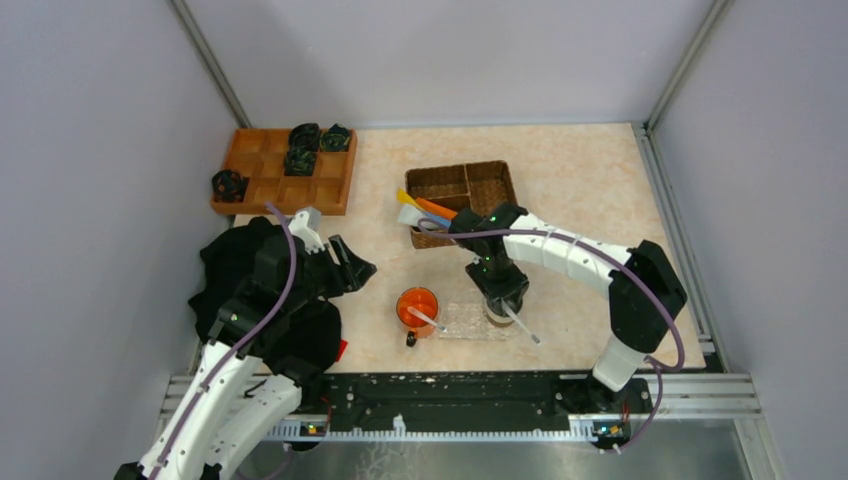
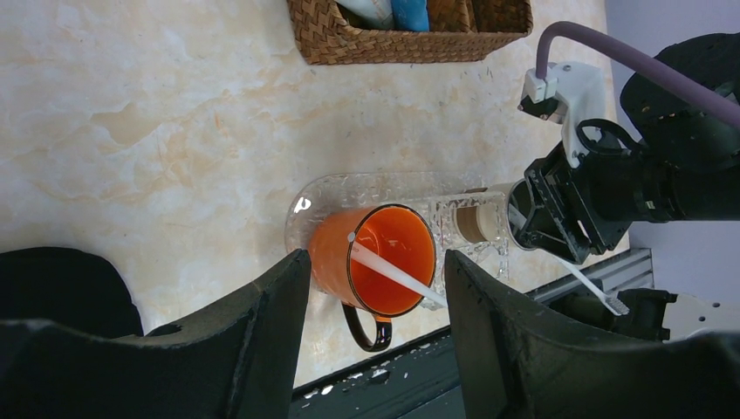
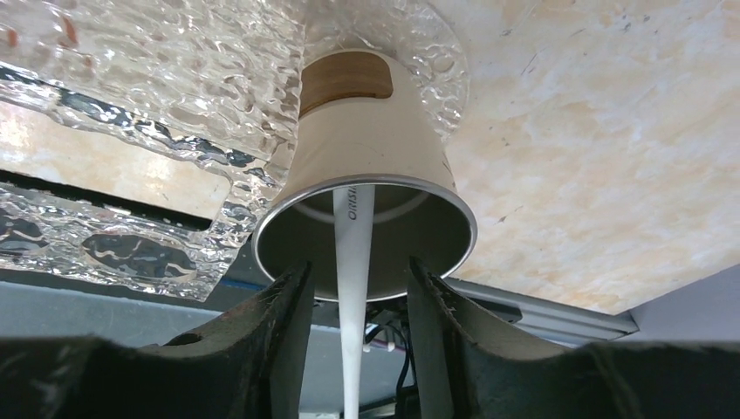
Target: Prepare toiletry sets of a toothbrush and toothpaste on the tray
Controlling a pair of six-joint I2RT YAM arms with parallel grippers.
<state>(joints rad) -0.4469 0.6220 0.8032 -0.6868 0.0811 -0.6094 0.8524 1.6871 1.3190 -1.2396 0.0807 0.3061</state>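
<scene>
The clear bumpy tray (image 1: 460,323) lies at the near middle of the table. On its left end stands an orange mug (image 1: 417,307) with a white toothbrush (image 2: 393,272) leaning in it. On the right end a steel cup (image 3: 375,157) holds another toothbrush (image 3: 353,262). My right gripper (image 3: 358,269) hangs right over that cup, open, its fingers either side of the handle with a gap on each side. Left of the mug hovers my left gripper (image 2: 377,262), open and holding nothing. Orange, yellow and blue tubes (image 1: 425,208) lie in the wicker basket (image 1: 470,185).
An orange wooden compartment tray (image 1: 285,170) with several black objects sits at the back left. A black cloth heap (image 1: 250,290) lies under my left arm. The table's near metal rail (image 1: 450,395) runs just below the clear tray.
</scene>
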